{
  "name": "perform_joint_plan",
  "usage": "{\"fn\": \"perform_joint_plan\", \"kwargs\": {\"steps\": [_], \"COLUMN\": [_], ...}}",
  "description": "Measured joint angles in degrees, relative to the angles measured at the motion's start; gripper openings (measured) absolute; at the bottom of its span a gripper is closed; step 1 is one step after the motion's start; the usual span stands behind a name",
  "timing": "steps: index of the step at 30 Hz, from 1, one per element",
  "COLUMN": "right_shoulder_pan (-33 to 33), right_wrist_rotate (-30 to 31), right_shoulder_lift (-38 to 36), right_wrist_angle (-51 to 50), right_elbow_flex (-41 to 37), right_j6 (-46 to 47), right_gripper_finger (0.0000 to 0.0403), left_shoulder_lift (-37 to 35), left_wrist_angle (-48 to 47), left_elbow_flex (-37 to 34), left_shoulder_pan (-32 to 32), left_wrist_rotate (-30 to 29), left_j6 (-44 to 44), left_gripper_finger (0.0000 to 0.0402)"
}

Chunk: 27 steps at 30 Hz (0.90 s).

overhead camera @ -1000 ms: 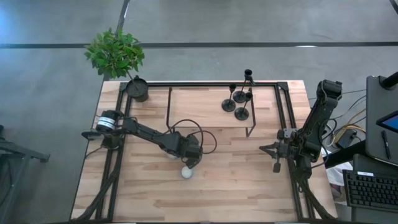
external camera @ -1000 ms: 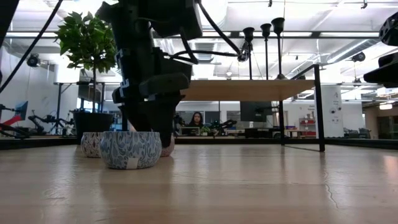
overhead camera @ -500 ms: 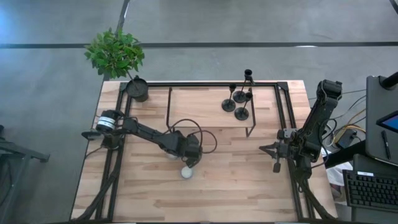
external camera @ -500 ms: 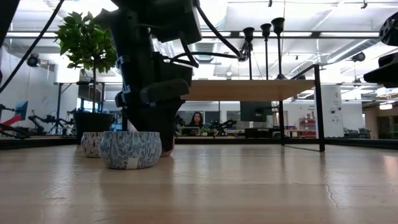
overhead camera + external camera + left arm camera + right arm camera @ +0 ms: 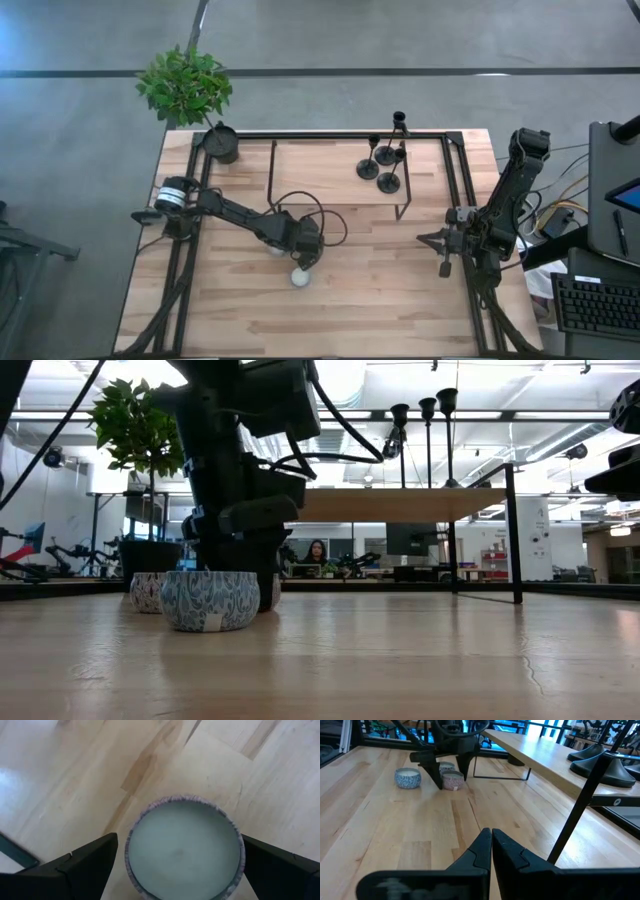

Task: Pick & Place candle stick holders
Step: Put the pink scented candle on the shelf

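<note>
Left gripper (image 5: 182, 865) sits mid-table, fingers spread wide around a tealight (image 5: 184, 851). Right gripper (image 5: 491, 840) is pinched together near the table's right edge.

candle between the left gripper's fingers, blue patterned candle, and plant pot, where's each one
candle between the fingers (image 5: 184, 851), left wrist view, on its pale wax top
blue patterned candle (image 5: 209, 601), low view, on its side wall
plant pot (image 5: 221, 144), high view, on its dark rim
</note>
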Motion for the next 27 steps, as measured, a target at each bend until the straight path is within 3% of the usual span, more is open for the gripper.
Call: {"fn": "perform_joint_plan", "kwargs": {"steps": [21,27], "right_shoulder_pan": [0.0,0.0], "right_wrist_rotate": [0.0,0.0], "right_shoulder_lift": [0.0,0.0], "right_wrist_angle": [0.0,0.0], "right_elbow_flex": [0.0,0.0], "right_j6": [0.0,0.0], "right_gripper_finger": [0.0008,0.0008], "left_shoulder_lift": [-0.1,-0.1], "left_wrist_angle": [2.9,3.0], "left_elbow_flex": [-1.3,-1.3], "left_shoulder_pan": [0.1,0.1], "left_wrist_rotate": [0.9,0.6], "left_j6": [-1.0,-1.2], "left_gripper_finger": [0.0396,0.0372]}}
